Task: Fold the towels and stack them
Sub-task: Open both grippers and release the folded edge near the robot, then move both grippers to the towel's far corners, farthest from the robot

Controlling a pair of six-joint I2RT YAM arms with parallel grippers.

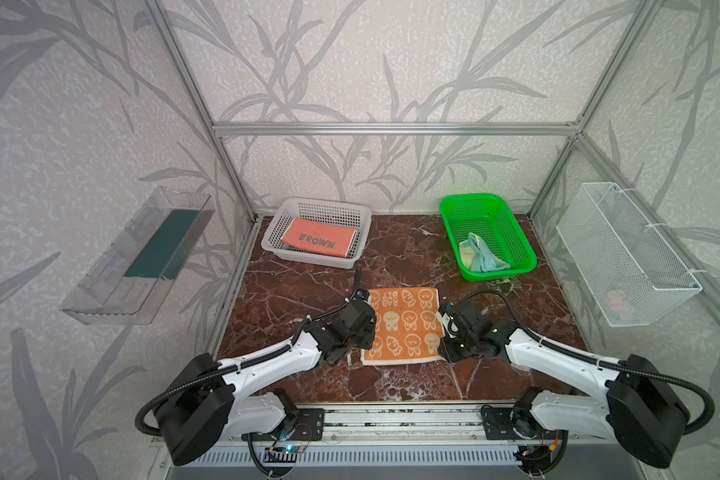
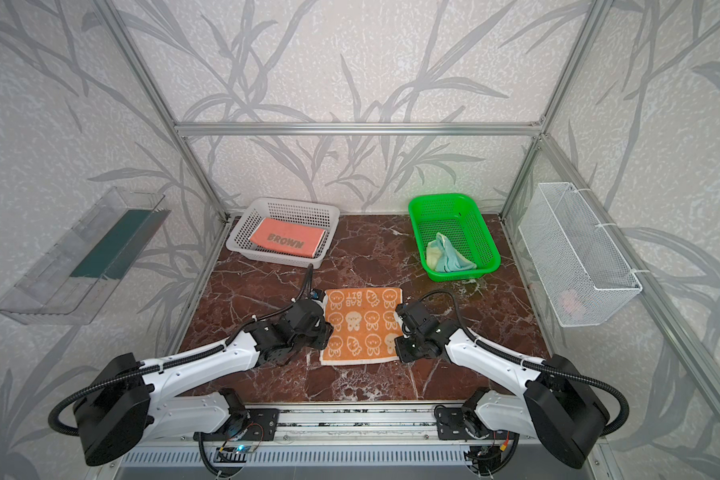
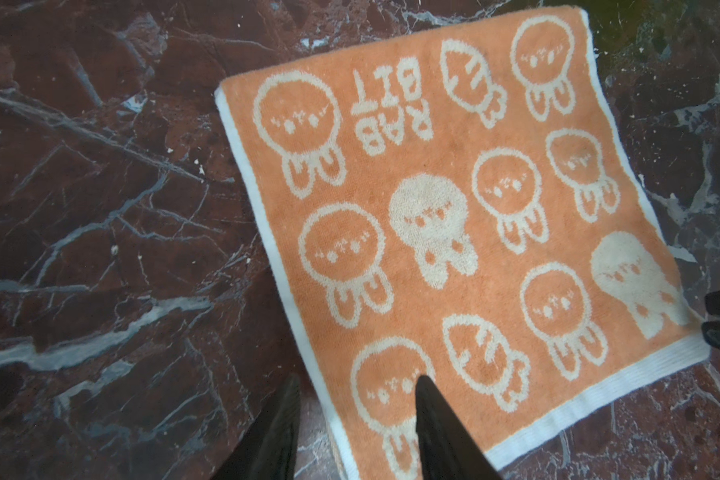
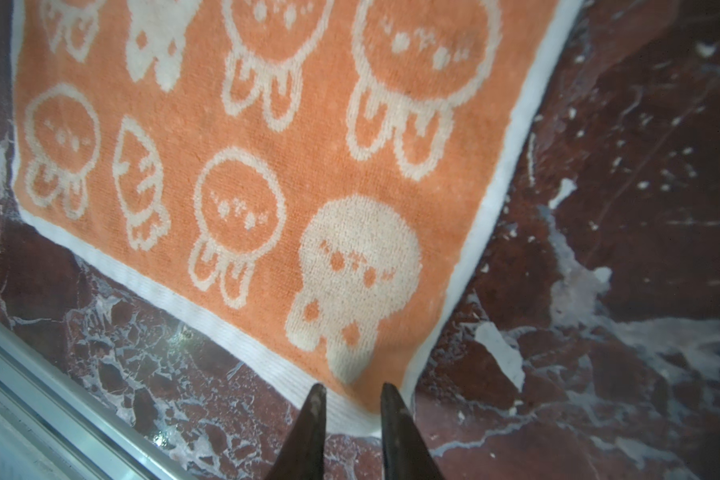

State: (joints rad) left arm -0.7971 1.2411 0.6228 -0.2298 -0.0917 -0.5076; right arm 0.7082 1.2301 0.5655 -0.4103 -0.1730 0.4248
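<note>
Three small towels, two robot arms and two baskets on a dark red marble desk [image 1: 300,291], seen from above. The orange towel [image 1: 402,326], patterned with cream rabbit faces and the word "RABBIT", lies spread flat at the middle of the desk between the two arms. At its near left corner, the left claw [image 3: 358,380] is open: one finger is over the cloth and the other over bare desk, with the white edge between them. At its near right corner, the right claw [image 4: 353,388] has its two fingers a narrow gap apart, the corner's white border showing between the tips; whether they touch the cloth cannot be told. Beyond the orange towel and to its left, one grey basket [image 1: 313,261] holds the salmon-pink towel [image 1: 320,239], folded, with "BROWN" facing up. Beyond it and to its right, one green basket [image 1: 495,272] holds the pale yellow towel [image 1: 481,255] with blue edging, crumpled in a heap.
</note>
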